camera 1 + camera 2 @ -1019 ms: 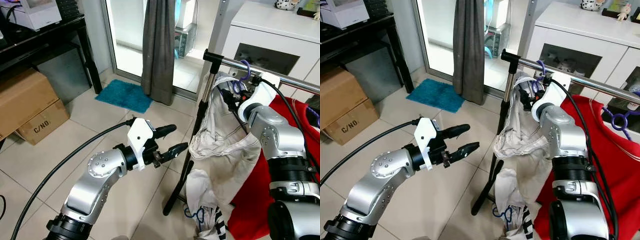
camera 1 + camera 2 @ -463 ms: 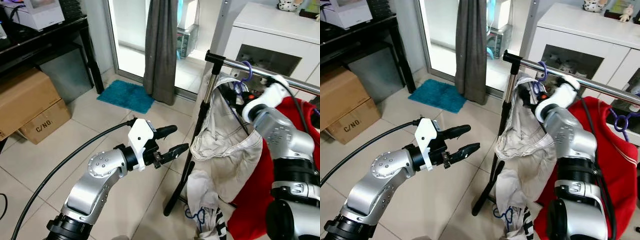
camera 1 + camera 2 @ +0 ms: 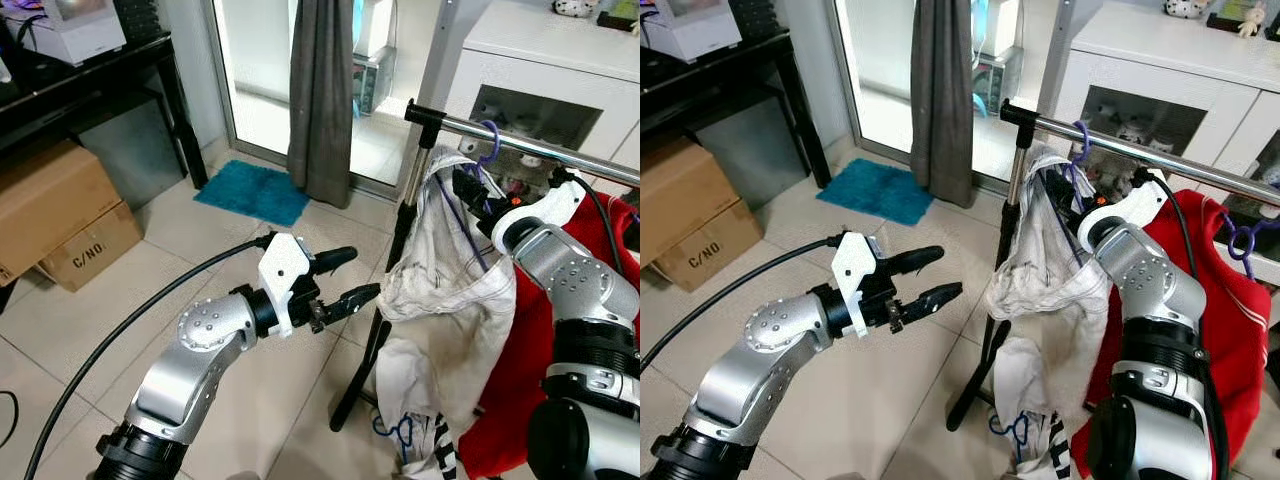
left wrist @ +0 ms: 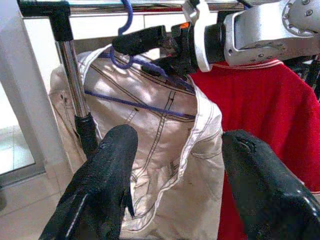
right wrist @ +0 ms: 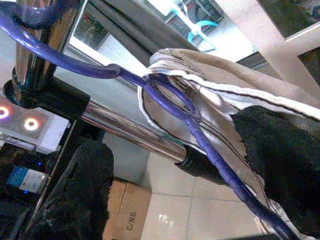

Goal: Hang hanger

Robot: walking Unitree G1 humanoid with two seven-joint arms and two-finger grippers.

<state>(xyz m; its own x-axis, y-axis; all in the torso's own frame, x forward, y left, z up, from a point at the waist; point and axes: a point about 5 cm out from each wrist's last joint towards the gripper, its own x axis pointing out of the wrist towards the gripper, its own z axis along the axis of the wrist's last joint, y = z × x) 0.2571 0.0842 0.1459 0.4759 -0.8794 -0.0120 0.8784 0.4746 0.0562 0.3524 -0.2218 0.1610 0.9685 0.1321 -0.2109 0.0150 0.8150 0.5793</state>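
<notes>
My right claw point(image 3: 470, 188) has drawn back slightly from the rail point(image 3: 520, 142), fingers apart around the purple hanger point(image 4: 131, 60). Nearest, my left claw point(image 3: 355, 278) hovers open, empty. The hook already sits over the rail; only withdrawing remains, I judge.

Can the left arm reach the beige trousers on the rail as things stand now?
Probably yes. The left pincer is open and points toward the beige trousers, with the rack's black leg between them. The right pincer is up by the purple hanger on the rail, above that path.
</notes>
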